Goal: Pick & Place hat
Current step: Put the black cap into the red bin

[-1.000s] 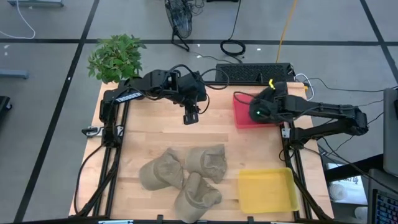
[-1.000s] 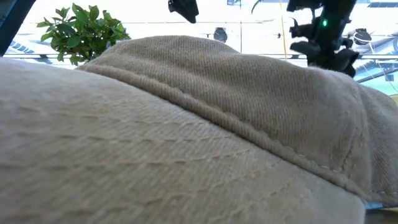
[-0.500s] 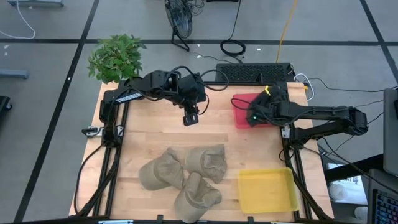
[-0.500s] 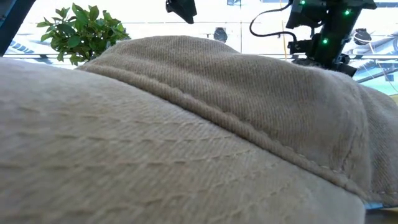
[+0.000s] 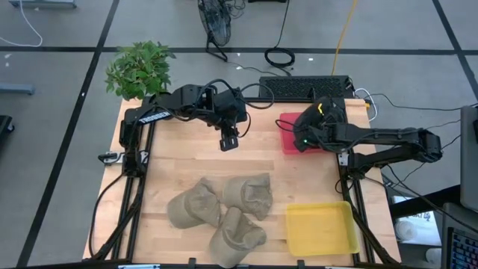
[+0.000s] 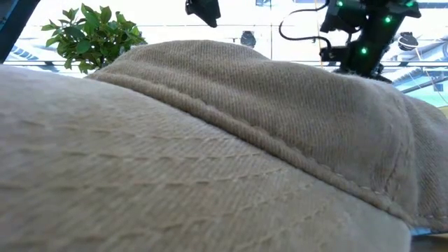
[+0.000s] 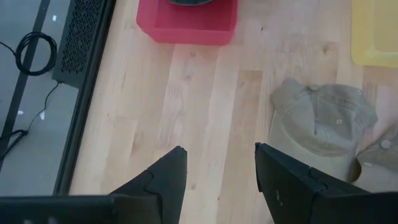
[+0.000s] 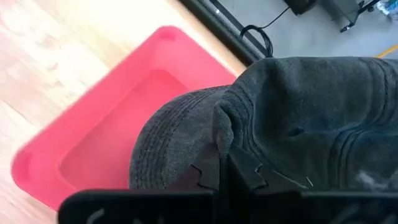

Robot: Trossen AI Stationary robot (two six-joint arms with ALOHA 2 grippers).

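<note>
A dark grey hat (image 8: 292,118) hangs over the red tray (image 8: 106,155) at the table's far right, with my right gripper (image 8: 233,171) shut on it. In the high view the hat (image 5: 317,118) covers most of the tray (image 5: 287,142). My left gripper (image 5: 229,140) stands open above bare wood at the far middle, with nothing between its fingers (image 7: 171,177). Three khaki hats (image 5: 224,209) lie bunched together on the table near its front edge. One of them (image 6: 210,154) fills the low view. My right gripper pinches a fold of the dark hat's crown (image 8: 227,146), close to where the brim (image 8: 168,137) starts, between its two shut fingers. The fingers slant downward. The hat bulges around them over the red tray; whether it touches the tray I cannot tell.
A yellow tray (image 5: 321,228) sits at the near right corner. A potted plant (image 5: 138,69) stands at the far left corner. A black perforated panel lies just beyond the far edge. Bare wood stretches between the left gripper and the khaki hats.
My right gripper has sunk toward the red tray with the dark hat and rolled at the wrist; the hat now sits lower over the tray.
</note>
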